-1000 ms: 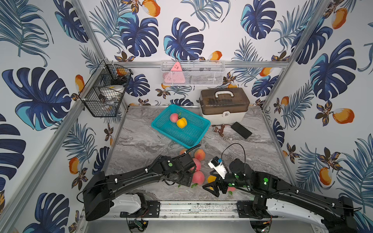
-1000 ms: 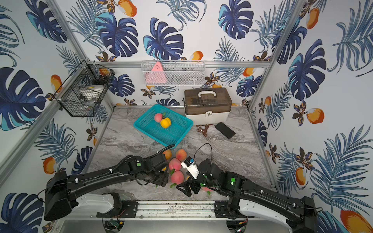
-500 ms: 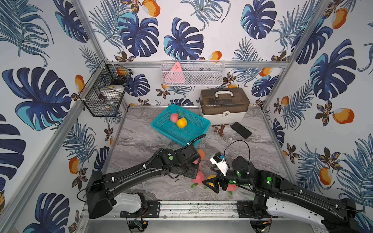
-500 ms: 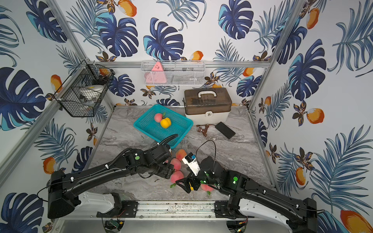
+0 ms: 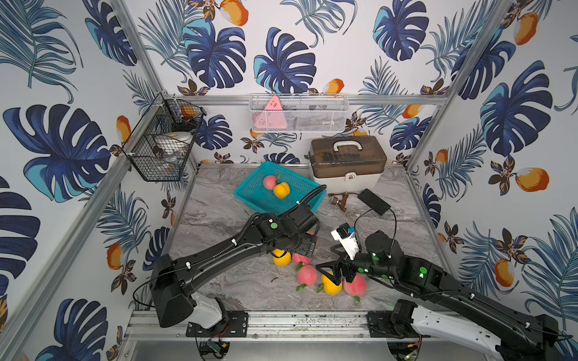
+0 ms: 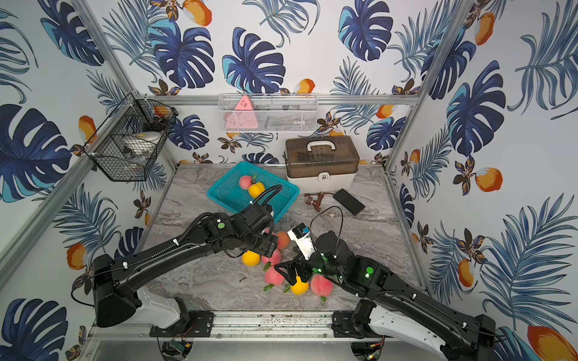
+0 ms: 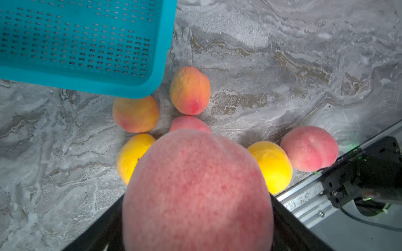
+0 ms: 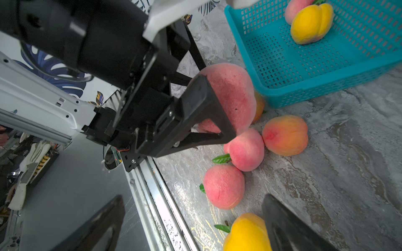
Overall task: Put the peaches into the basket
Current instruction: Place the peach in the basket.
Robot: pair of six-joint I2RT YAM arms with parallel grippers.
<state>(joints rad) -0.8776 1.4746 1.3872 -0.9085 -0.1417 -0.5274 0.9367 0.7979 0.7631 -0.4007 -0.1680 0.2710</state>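
The left gripper has its fingers clamped on a pink peach, which fills the lower middle of the left wrist view and hangs clear of the table. The teal basket sits in the centre of both top views, straight up-frame from that gripper. Its near corner is close by, and its long side runs from upper left to lower right. A pink peach and a yellow one lie touching in its upper-left end, so the end nearer the fingers is bare. I reckon the carry is a short reach up-frame over the rim. The left arm is plainly the nearer one.

Seven peaches are loose on the table. Two orange-blushed ones lie right beside the basket's corner, one partly under the flared rim. The other five are clustered below the left gripper, towards the lower centre.

The right gripper hovers high with its fingers spread wide and holding nothing. A yellow peach lies between them, with a pink one touching it on the right.
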